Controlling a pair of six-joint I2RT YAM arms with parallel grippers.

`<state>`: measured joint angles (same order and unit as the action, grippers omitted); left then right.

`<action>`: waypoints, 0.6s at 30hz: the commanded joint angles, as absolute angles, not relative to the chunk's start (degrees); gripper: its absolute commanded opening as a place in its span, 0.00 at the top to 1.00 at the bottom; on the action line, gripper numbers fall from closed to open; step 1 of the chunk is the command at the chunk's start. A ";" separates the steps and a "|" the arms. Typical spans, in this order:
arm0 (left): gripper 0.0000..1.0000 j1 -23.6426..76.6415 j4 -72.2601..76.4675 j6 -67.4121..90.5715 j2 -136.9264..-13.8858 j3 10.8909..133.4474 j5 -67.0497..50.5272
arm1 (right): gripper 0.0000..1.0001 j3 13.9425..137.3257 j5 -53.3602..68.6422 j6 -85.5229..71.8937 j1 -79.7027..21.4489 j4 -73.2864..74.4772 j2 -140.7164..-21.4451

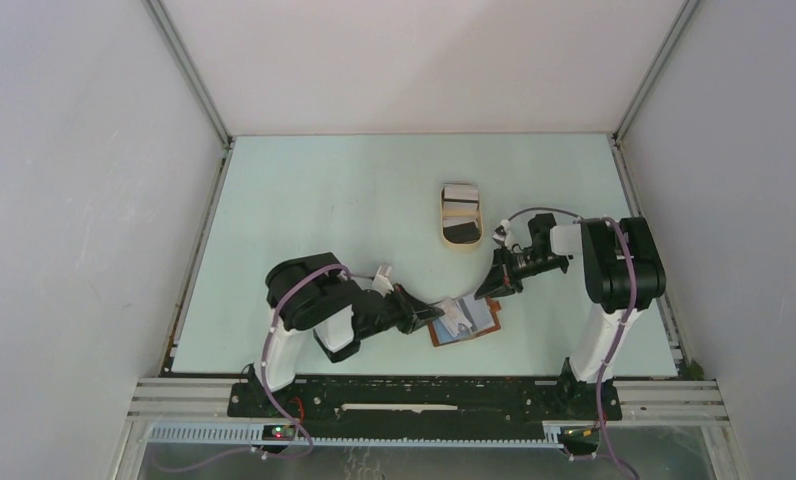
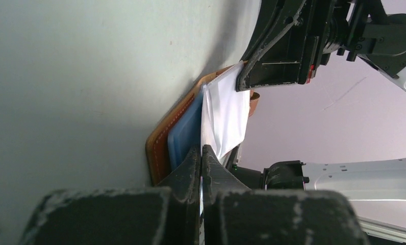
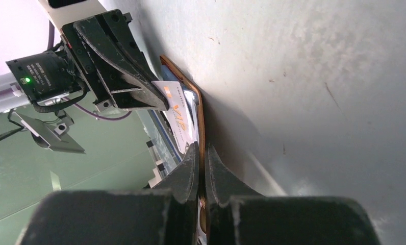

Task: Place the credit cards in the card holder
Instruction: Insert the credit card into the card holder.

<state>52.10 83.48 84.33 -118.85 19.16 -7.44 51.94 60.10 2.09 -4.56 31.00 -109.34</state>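
The reddish-brown card holder (image 1: 482,318) lies open on the table between the two arms. My left gripper (image 1: 437,314) is shut on a white credit card (image 2: 225,109), whose far end lies over the holder. A pale blue card (image 2: 186,130) sits in the holder against its stitched edge (image 2: 157,148). My right gripper (image 1: 487,290) is at the holder's far right corner. In the right wrist view its fingers (image 3: 201,149) pinch the holder's brown edge (image 3: 201,115). There the white card (image 3: 179,116) shows orange lettering, and the left gripper (image 3: 159,101) clamps it.
A tan oval tray (image 1: 461,244) stands farther back on the table, with a light card (image 1: 461,196) and a black card (image 1: 461,231) in it. White walls close in the table on three sides. The arm bases sit at the near edge.
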 commanded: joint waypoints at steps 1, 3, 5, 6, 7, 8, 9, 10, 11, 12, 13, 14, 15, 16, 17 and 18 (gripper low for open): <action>1.00 52.48 81.43 81.44 -115.82 18.63 -7.67 | 0.95 50.52 61.92 -2.08 -2.73 26.17 -107.38; 1.00 52.47 77.63 79.14 -113.68 19.41 -8.38 | 0.96 50.22 62.72 -2.26 -2.24 25.81 -107.98; 1.00 52.47 74.22 76.74 -111.65 19.98 -8.69 | 0.97 50.10 64.13 -2.28 -1.99 25.44 -109.03; 1.00 52.47 72.13 75.57 -110.56 20.22 -8.74 | 0.97 50.09 64.56 -2.29 -1.95 25.45 -109.43; 1.00 52.49 70.09 74.34 -109.52 20.54 -8.71 | 0.97 50.14 64.92 -2.22 -1.83 25.40 -109.62; 1.00 52.47 68.19 73.42 -108.70 20.79 -8.56 | 0.97 50.10 65.13 -2.16 -1.77 25.45 -109.68; 1.00 52.51 66.88 72.72 -108.19 21.06 -8.54 | 0.96 50.05 65.36 -1.99 -1.78 25.48 -109.62; 1.00 52.48 65.98 72.21 -107.98 21.41 -8.41 | 0.96 50.09 65.53 -1.90 -1.76 25.48 -109.54; 1.00 52.52 65.46 71.99 -108.09 21.72 -8.38 | 0.96 50.05 65.63 -1.85 -1.78 25.45 -109.51; 1.00 52.50 65.40 71.82 -108.37 22.14 -8.44 | 0.96 50.09 65.88 -1.85 -1.77 25.53 -109.51; 1.00 52.50 65.50 71.71 -108.81 22.53 -8.47 | 0.95 50.07 66.03 -1.78 -1.69 25.55 -109.58; 1.00 52.47 66.13 71.65 -109.39 22.70 -8.35 | 0.95 50.09 66.15 -1.69 -1.69 25.57 -109.68; 1.00 52.47 67.45 71.77 -109.83 22.69 -8.09 | 0.95 50.10 66.22 -1.61 -1.68 25.58 -109.81; 1.00 52.47 69.54 71.90 -110.34 22.45 -7.77 | 0.95 50.10 66.38 -1.59 -1.68 25.63 -109.97; 1.00 52.47 71.75 72.35 -110.90 21.79 -7.47 | 0.95 50.05 66.50 -1.47 -1.68 25.74 -110.07; 1.00 52.40 74.29 72.69 -111.21 21.16 -7.27 | 0.95 50.09 66.67 -1.45 -1.59 25.73 -110.14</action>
